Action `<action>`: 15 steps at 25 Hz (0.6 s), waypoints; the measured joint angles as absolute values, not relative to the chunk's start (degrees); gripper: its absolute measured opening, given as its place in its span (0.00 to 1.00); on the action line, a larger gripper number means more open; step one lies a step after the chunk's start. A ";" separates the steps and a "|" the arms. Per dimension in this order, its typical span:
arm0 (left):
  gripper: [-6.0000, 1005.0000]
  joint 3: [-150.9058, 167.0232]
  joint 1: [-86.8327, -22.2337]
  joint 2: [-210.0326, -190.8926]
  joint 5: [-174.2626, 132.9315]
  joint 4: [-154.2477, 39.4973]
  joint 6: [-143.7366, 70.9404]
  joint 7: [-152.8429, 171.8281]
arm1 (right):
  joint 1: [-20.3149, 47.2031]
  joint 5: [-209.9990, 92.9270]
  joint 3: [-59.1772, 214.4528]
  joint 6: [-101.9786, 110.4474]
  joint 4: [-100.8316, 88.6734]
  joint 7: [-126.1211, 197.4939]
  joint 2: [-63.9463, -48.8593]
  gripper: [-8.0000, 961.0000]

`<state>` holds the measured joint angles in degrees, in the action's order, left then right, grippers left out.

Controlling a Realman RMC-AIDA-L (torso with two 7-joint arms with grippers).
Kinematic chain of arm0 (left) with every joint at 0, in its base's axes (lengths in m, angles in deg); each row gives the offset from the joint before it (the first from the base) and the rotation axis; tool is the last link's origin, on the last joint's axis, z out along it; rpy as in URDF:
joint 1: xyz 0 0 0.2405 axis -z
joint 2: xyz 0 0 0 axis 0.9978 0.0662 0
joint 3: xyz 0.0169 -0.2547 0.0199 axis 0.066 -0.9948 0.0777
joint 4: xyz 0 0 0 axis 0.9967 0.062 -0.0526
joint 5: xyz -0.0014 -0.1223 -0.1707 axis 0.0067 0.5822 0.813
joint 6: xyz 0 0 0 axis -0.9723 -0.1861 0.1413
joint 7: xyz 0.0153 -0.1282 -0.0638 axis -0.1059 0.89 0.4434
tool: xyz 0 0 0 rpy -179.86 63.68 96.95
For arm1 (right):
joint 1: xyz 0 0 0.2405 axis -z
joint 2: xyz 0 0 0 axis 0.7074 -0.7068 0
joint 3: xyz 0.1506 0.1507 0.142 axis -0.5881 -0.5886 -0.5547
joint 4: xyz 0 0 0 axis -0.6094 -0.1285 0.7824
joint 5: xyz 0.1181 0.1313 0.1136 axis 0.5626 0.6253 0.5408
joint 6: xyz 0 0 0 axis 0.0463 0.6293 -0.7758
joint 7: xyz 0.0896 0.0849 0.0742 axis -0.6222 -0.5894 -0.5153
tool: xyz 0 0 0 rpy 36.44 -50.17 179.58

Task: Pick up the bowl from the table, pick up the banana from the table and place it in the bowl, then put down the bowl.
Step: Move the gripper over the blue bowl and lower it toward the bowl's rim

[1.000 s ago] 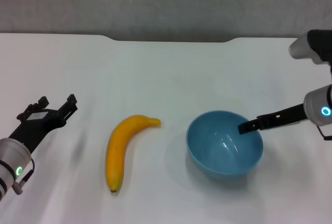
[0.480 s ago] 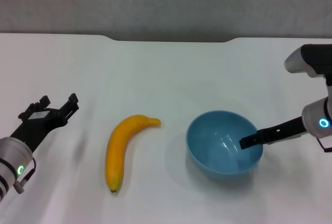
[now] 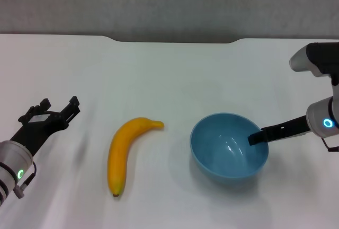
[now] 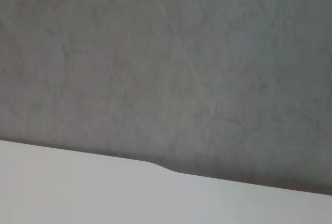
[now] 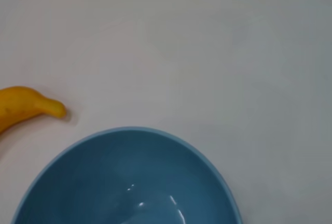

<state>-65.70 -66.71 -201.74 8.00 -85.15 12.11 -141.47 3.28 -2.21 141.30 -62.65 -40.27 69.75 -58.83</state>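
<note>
The light-blue bowl (image 3: 229,145) stands upright on the white table (image 3: 159,70), right of centre. The yellow-orange banana (image 3: 121,152) lies to its left, stem toward the bowl, dark tip toward the near edge. My right gripper (image 3: 255,137) reaches in from the right and sits at the bowl's right rim. The right wrist view shows the bowl's glossy inside (image 5: 129,182) and the banana's stem end (image 5: 21,110). My left gripper (image 3: 53,109) is open and empty, low over the table far left of the banana.
The table's far edge has a shallow notch (image 3: 172,41) with a grey wall behind it. The left wrist view shows only that wall and a strip of table (image 4: 78,193). Bare tabletop lies between the left gripper and the banana.
My right gripper has lowered slightly at the bowl's right rim and started to close. The bowl, banana and left arm have not moved.
</note>
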 joint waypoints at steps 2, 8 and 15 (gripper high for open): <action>0.81 -65.70 -66.72 -201.74 7.96 -85.16 12.10 -141.47 | 3.28 -2.14 141.47 -62.49 -40.04 69.76 -59.00 0.67; 0.81 -65.70 -66.67 -201.81 7.90 -85.28 12.09 -141.47 | 2.57 0.13 144.17 -61.03 -38.11 69.78 -59.21 0.47; 0.81 -65.70 -66.67 -201.83 7.90 -85.28 12.08 -141.47 | 2.43 0.81 145.14 -60.90 -37.86 69.79 -59.19 0.43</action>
